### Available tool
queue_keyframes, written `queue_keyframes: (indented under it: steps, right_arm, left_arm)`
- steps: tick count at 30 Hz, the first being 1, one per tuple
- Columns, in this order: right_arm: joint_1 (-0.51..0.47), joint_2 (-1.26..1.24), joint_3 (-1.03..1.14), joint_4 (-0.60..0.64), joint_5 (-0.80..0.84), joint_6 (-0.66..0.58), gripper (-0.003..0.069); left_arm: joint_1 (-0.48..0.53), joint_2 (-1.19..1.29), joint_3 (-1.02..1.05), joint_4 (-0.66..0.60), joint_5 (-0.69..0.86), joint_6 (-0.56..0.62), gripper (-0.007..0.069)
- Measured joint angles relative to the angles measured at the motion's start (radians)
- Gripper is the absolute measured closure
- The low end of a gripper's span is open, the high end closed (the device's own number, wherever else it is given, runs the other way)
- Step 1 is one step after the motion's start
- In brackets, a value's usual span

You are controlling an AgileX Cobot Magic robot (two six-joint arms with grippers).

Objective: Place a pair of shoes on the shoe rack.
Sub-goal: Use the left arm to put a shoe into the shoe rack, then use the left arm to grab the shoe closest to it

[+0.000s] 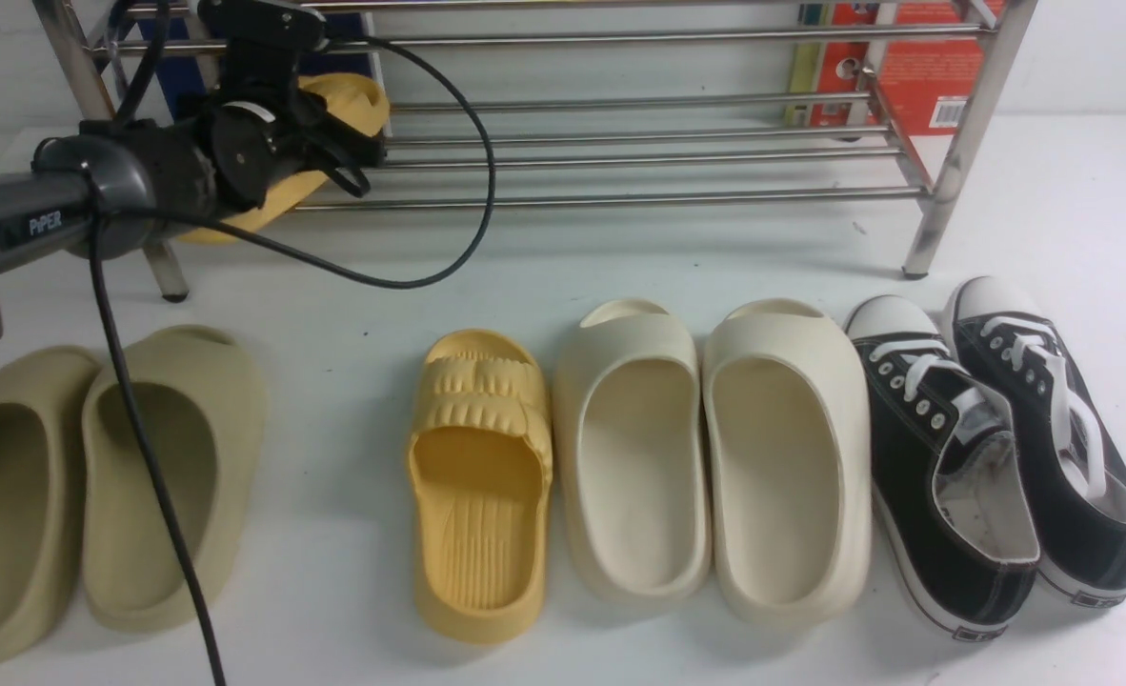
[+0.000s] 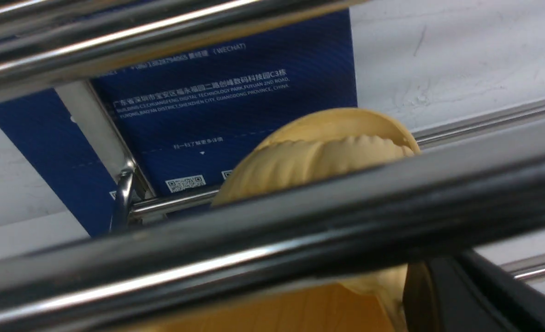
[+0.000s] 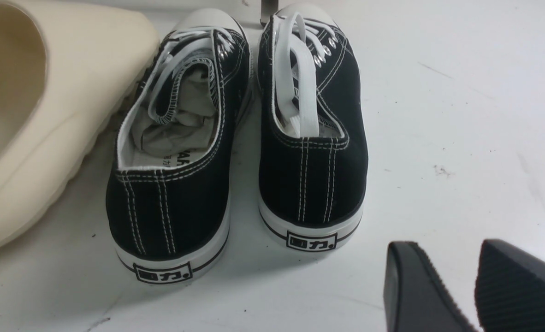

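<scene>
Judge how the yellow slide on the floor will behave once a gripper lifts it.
The yellow slide looks like thick moulded foam, so it will probably feel light for its size and give a little under a squeeze. The ridged strap should offer some grip. Lying flat on its broad sole, it seems unlikely to roll or tip if nudged.

A glossy, polished metal finish is seen on the rack (image 1: pixel 658 198). Matt, foam-like plastic is seen on the yellow slide (image 1: pixel 480 495), its straps ridged and its footbed grooved. Smooth, matt surfaces are shown by the cream slides (image 1: pixel 792 476) and khaki slides (image 1: pixel 172 476). The sneakers (image 3: pixel 175 207) are made of stitched black cloth, with smooth pale toe caps.
</scene>
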Motion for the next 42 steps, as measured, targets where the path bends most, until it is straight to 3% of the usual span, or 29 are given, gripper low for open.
queue_keyframes:
  steps: [4,10,17,19,25,30,33,34,35,36,38,42]
  right_arm:
    - [0.000,0.000,0.000,0.000,0.000,0.000,0.0415]
    - [0.000,0.000,0.000,0.000,0.000,0.000,0.0415]
    - [0.000,0.000,0.000,0.000,0.000,0.000,0.0415]
    - [0.000,0.000,0.000,0.000,0.000,0.000,0.0415]
    - [0.000,0.000,0.000,0.000,0.000,0.000,0.0415]
    - [0.000,0.000,0.000,0.000,0.000,0.000,0.0415]
    - [0.000,0.000,0.000,0.000,0.000,0.000,0.0415]
    - [0.000,0.000,0.000,0.000,0.000,0.000,0.0415]
    - [0.000,0.000,0.000,0.000,0.000,0.000,0.0415]
    - [0.000,0.000,0.000,0.000,0.000,0.000,0.0415]
    - [0.000,0.000,0.000,0.000,0.000,0.000,0.0415]
    - [0.000,0.000,0.000,0.000,0.000,0.000,0.0415]
  left_arm:
    - [-0.024,-0.034,0.000,-0.013,0.077,0.000,0.0638]
    - [-0.064,-0.153,0.000,-0.065,0.426,-0.017,0.0638]
    - [-0.071,-0.316,0.009,-0.052,0.880,-0.213,0.0638]
    - [-0.071,-0.386,0.063,-0.031,0.948,-0.277,0.0638]
    - [-0.132,-0.587,0.375,0.089,0.856,-0.449,0.0638]
    - [-0.324,-0.645,0.553,0.196,0.823,-0.631,0.0638]
    - [-0.424,-0.628,0.595,0.301,0.827,-0.799,0.0638]
    - [-0.428,-0.628,0.595,0.301,0.827,-0.812,0.0638]
    - [-0.454,-0.615,0.599,0.378,0.826,-0.931,0.0638]
    - [-0.456,-0.614,0.599,0.386,0.826,-0.931,0.0638]
    - [-0.462,-0.603,0.599,0.483,0.819,-1.073,0.0638]
    - [-0.462,-0.600,0.599,0.578,0.820,-1.155,0.0590]
